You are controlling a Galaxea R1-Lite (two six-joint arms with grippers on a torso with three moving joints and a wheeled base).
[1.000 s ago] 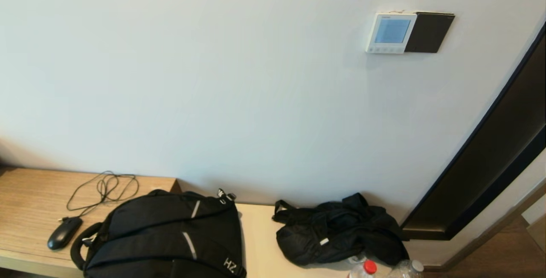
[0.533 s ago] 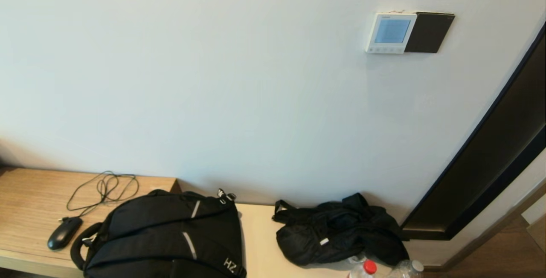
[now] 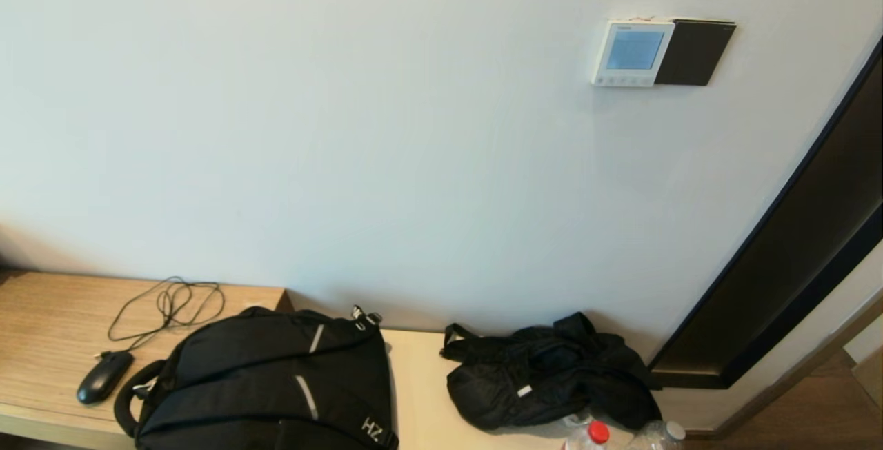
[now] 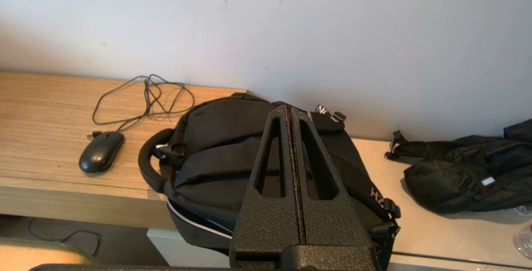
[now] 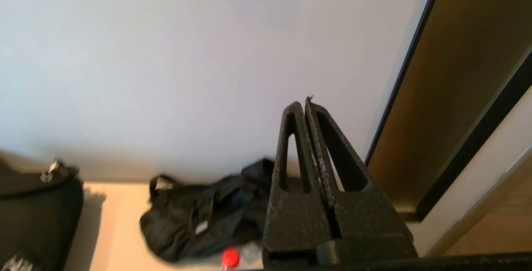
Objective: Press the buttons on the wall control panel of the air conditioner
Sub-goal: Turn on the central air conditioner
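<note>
The white control panel (image 3: pixel 631 53) hangs on the wall at the upper right in the head view, with a pale blue screen. Its row of tiny pale buttons (image 3: pixel 623 80) runs along its bottom edge. Neither gripper shows in the head view. My left gripper (image 4: pixel 289 111) is shut and empty, held back in front of the black backpack. My right gripper (image 5: pixel 303 104) is shut and empty, pointing at the bare wall above the black bag; the panel is out of its view.
A dark square plate (image 3: pixel 693 53) adjoins the panel's right side. A black backpack (image 3: pixel 269 381), a crumpled black bag (image 3: pixel 552 374), a wired mouse (image 3: pixel 103 375) and two bottles (image 3: pixel 597 434) lie on the counter. A dark door frame (image 3: pixel 793 229) runs on the right.
Nothing has visibly moved in the head view.
</note>
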